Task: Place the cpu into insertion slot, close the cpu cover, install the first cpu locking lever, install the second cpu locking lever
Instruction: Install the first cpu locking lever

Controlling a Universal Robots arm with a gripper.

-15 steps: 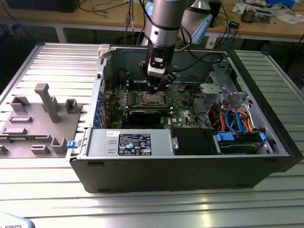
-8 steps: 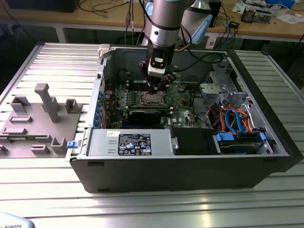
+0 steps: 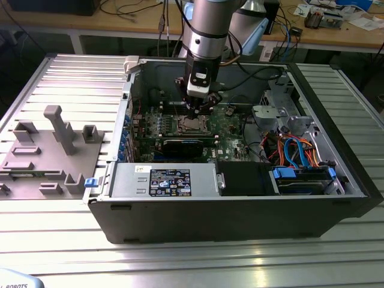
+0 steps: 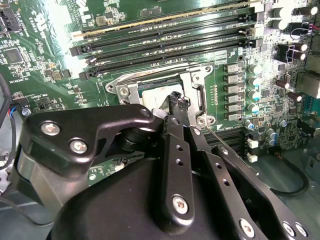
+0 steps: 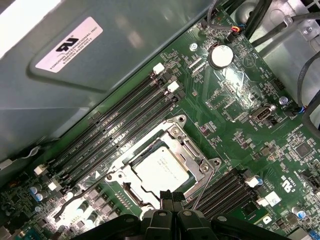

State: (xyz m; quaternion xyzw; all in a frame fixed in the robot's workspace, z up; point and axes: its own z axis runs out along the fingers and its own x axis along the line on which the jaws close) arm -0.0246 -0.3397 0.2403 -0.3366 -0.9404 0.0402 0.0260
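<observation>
cpu [image 5: 162, 170]: dull silver metal | cpu cover [image 5: 194, 148]: shiny metal | tool [image 4: 176, 99]: matt black

The open computer case [image 3: 240, 216] lies on the slatted table [image 3: 180, 264] across the centre and right of the exterior view. A fixture block [image 3: 48, 150] stands on the table at the left. Inside the case, the motherboard [image 3: 231, 120] lies at upper centre, the power supply [image 3: 168, 180] is below it, and cables [image 3: 294, 150] are to its right. The cpu [image 5: 162, 170] sits in the insertion slot [image 5: 134, 194], with the cpu cover [image 5: 195, 150] down around it. The gripper [image 3: 193, 117] is directly above, and the memory slots [image 5: 115, 135] are just beside.
</observation>
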